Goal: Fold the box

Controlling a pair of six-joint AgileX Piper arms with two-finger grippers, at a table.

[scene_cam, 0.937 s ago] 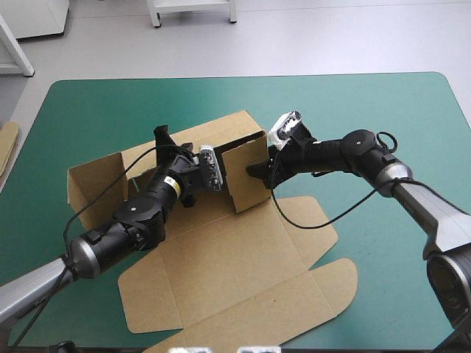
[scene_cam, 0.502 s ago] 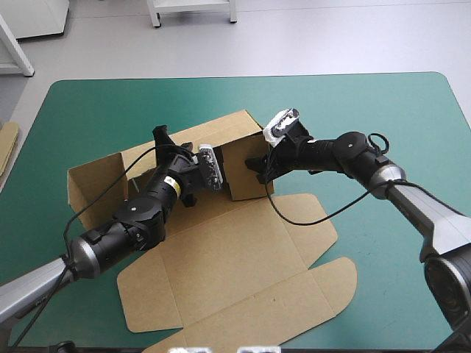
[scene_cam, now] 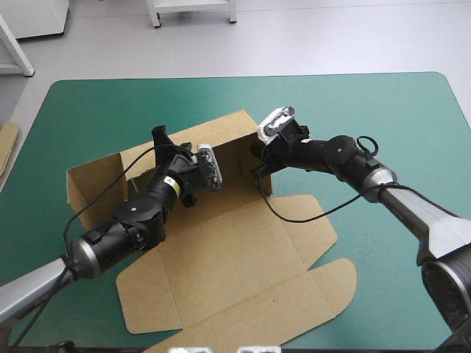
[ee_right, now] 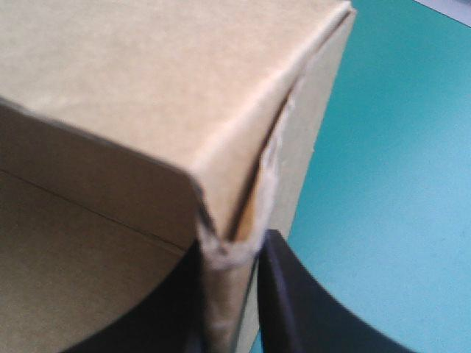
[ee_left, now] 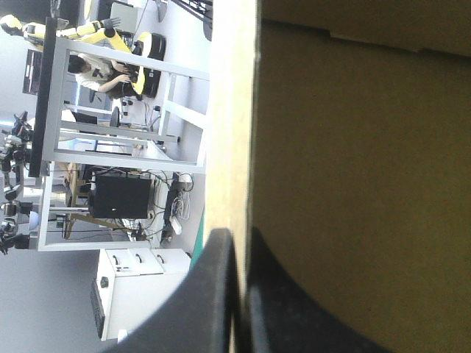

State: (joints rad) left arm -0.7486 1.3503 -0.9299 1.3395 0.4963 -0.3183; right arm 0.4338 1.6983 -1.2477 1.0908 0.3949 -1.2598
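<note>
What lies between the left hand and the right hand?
Only the box: its raised far wall and floor fill the stretch from left hand to right hand, in the high view.

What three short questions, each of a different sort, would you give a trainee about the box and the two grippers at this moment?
1. Multiple choice: the box on the teal-green cover is
A) lying wholly flat
B) partly raised, its near panels flat on the cover
C) lifted clear of the table

2. True or false: the right gripper is shut on the box at a raised corner.

3. Fill in: the left gripper pinches the top edge of a raised ___ of the box.

Key:
1. B
2. True
3. wall
</note>
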